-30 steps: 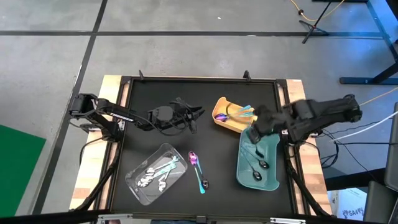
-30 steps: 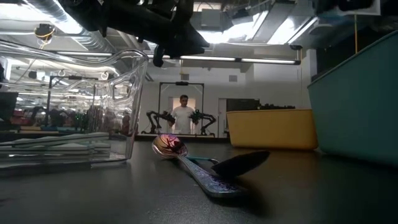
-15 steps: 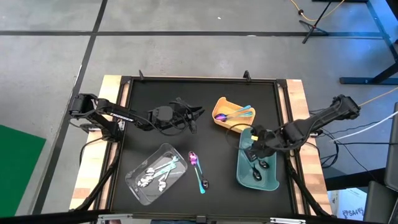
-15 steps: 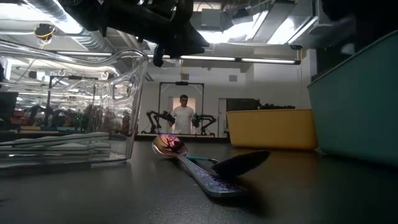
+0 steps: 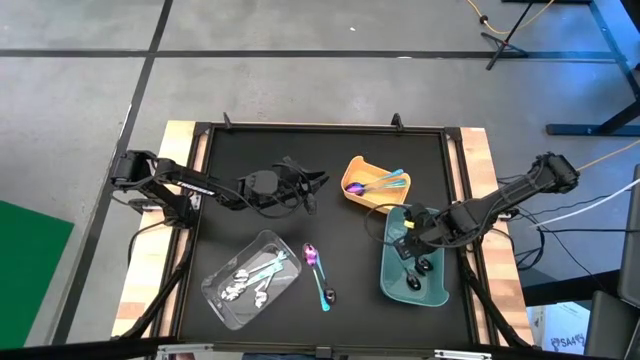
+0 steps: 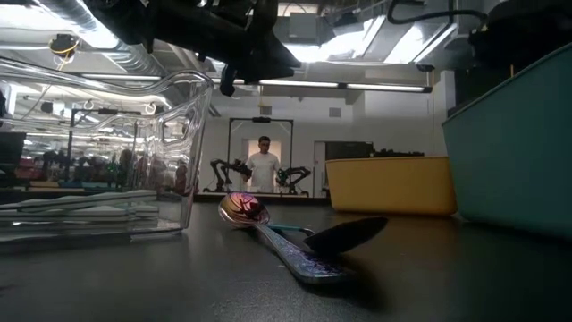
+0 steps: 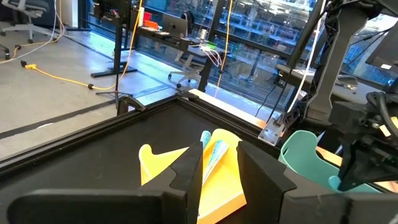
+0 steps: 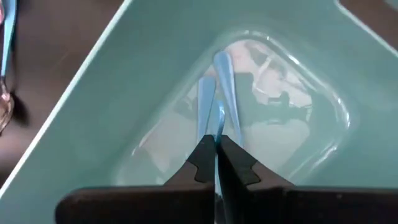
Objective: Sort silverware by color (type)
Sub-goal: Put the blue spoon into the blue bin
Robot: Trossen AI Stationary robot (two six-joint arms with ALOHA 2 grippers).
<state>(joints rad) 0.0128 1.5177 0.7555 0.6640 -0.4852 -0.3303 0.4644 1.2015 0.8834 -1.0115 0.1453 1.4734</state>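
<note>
While my right hand (image 8: 216, 163) sits low inside the glossy teal tray (image 5: 437, 290), its fingers are pinched on a thin teal-handled utensil (image 8: 219, 93). My left hand (image 7: 219, 163) hovers mid-table, fingers apart, empty. Silver pieces lie in the clear plastic tray (image 5: 222, 298), iridescent ones in the yellow tray (image 5: 358, 197); two spoons (image 5: 318, 274) rest on the matte black table (image 5: 240, 170). A second ago the right arm was higher, over the teal tray.

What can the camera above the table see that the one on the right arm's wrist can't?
Only the overhead view shows the clear tray, the yellow tray, the left gripper hovering mid-table, and two spoons lying loose on the mat. Only the wrist view shows the right gripper pinching a teal handle. Both show the teal tray.
</note>
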